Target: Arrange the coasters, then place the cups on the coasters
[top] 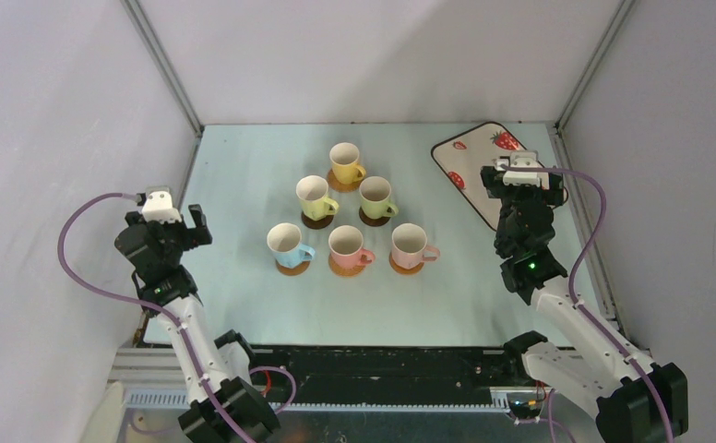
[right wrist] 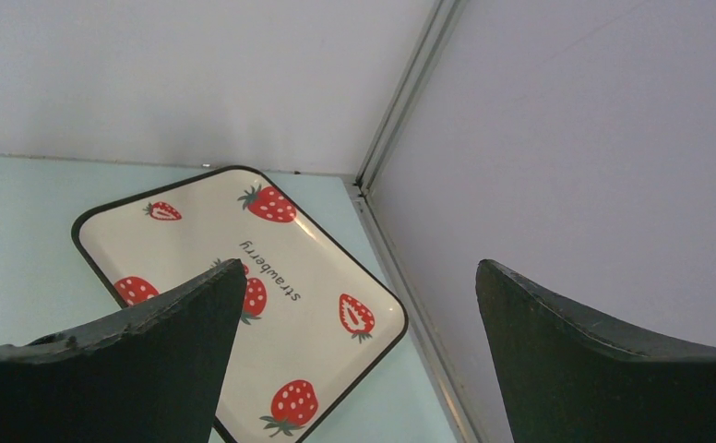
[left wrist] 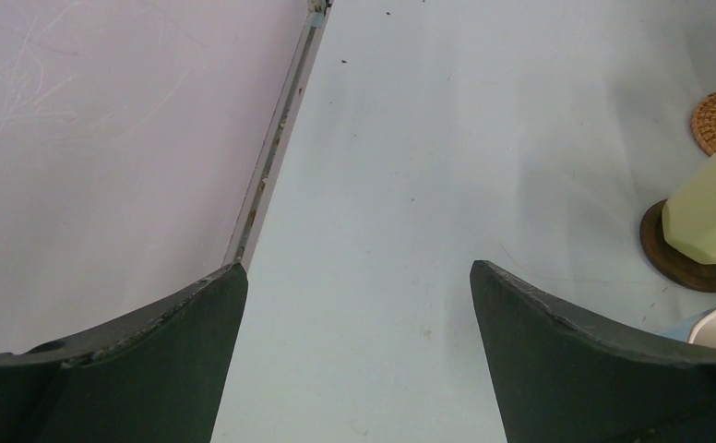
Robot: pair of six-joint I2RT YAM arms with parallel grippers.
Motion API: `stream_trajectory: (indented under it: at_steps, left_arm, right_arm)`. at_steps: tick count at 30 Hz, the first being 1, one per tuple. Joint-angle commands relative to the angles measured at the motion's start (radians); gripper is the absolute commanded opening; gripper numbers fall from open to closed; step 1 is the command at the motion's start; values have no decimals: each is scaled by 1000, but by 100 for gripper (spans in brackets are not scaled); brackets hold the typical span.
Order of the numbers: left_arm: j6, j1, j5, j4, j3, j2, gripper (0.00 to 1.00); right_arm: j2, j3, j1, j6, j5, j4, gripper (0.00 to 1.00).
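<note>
Six cups stand on six coasters in a triangle mid-table. The yellow cup point(top: 345, 163) is at the back. Two pale green cups point(top: 315, 195) point(top: 375, 196) sit on dark brown coasters point(top: 317, 222). In front are the light blue cup point(top: 285, 244) and two pink cups point(top: 346, 245) point(top: 409, 244) on tan coasters point(top: 292, 269). My left gripper point(top: 186, 224) point(left wrist: 359, 277) hangs open and empty to their left, over bare table. My right gripper point(top: 523, 177) point(right wrist: 359, 272) is open and empty over the tray. The left wrist view shows one green cup point(left wrist: 710, 208) on its brown coaster point(left wrist: 654, 247).
A cream tray point(top: 470, 155) point(right wrist: 197, 245) with strawberry prints lies at the back right corner, close to the right wall point(right wrist: 594, 166). The left wall point(left wrist: 105, 148) runs beside my left gripper. A woven tan coaster point(left wrist: 710, 120) shows at the left wrist view's right edge.
</note>
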Motion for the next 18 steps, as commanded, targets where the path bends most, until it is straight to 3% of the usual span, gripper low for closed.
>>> stream_trajectory:
  at_steps: [1, 18]
  left_arm:
    - [-17, -3, 7, 43, -1, -3, 98]
    - [-17, -4, 8, 44, -3, 0, 99]
  right_arm:
    - [-2, 0, 7, -3, 20, 58, 99]
    - [0, 0, 8, -9, 22, 64, 99]
